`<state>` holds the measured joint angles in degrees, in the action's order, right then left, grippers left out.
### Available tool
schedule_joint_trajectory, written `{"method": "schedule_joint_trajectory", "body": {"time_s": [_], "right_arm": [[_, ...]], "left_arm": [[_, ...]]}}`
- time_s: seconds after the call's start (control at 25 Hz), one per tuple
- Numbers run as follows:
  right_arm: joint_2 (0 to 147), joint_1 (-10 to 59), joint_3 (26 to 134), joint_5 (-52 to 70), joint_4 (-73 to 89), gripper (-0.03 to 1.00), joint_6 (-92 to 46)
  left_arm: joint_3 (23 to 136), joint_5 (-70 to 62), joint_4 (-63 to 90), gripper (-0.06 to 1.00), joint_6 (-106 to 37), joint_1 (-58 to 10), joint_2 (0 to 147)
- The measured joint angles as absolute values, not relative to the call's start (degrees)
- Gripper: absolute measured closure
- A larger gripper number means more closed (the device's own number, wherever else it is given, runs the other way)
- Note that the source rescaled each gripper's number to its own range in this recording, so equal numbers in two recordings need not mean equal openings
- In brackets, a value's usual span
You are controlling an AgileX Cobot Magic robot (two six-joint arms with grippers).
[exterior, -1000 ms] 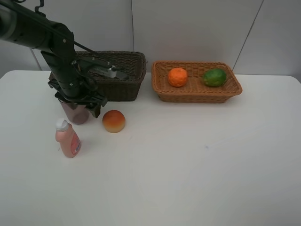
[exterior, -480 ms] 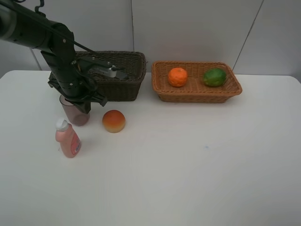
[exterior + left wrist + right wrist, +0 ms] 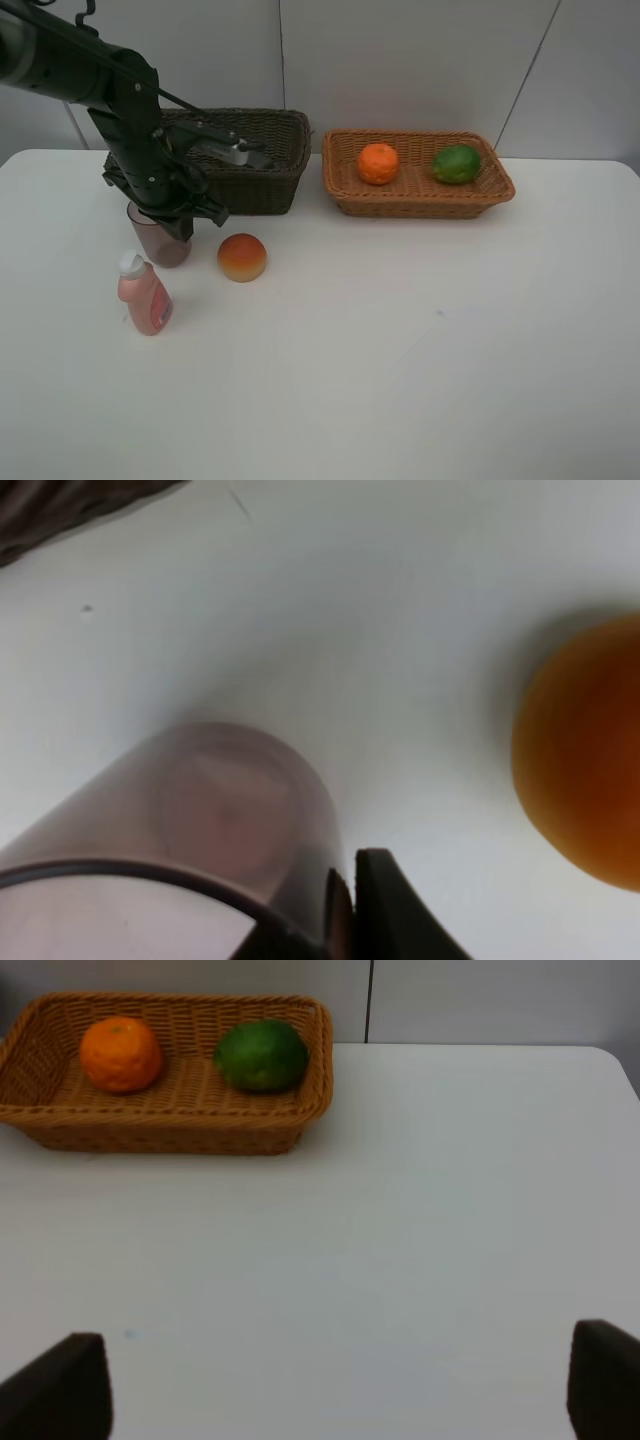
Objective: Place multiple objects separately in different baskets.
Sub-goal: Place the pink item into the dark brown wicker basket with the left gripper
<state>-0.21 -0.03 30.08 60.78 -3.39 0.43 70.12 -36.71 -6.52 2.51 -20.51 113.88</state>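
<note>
I see the white table (image 3: 420, 380) with the dark brown basket (image 3: 262, 186) at far left and the light tan basket (image 3: 415, 206) to its right, the two apart. My left gripper (image 3: 172, 222) is pinching the wall of the translucent purplish cup (image 3: 160, 248), which stands on the table just in front of the dark basket. My right gripper (image 3: 330, 1385) has its fingers spread wide over bare table. The peach-like fruit (image 3: 242, 257) lies right of the cup, with the pink bottle (image 3: 145, 298) nearer. The orange (image 3: 378, 163) and green fruit (image 3: 456, 163) sit in the tan basket.
</note>
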Motion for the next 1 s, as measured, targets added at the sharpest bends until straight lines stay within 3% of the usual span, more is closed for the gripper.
{"method": "schedule_joint_trajectory", "body": {"time_s": [1.0], "right_arm": [[-0.21,-0.03,30.08,60.78,-3.39,-0.03,0.43]], "left_arm": [[70.12,-50.91,-5.84,0.94,2.35,-23.85,95.15]]}}
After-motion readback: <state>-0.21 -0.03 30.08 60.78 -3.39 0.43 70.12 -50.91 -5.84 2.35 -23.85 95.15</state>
